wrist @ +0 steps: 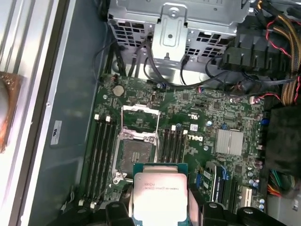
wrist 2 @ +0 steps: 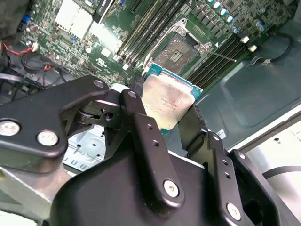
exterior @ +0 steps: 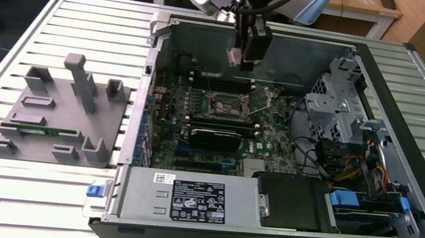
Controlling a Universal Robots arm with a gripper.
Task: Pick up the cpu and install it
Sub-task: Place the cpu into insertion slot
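Gripper clamped on the cpu, upper centre of the exterior view. Open socket lower down, memory slots flanking it, cables nearby.

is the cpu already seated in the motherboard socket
No, in the first wrist view the cpu is clamped in the gripper, clear of the board, and the socket lies open and bare.

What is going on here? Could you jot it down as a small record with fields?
holder: fingers, shut on the cpu
cpu: silvery top, held in the air, clear of the motherboard
socket: open, empty
setting: open computer case lying on a slatted table
beside the case: grey fixture plate, at the exterior view's left
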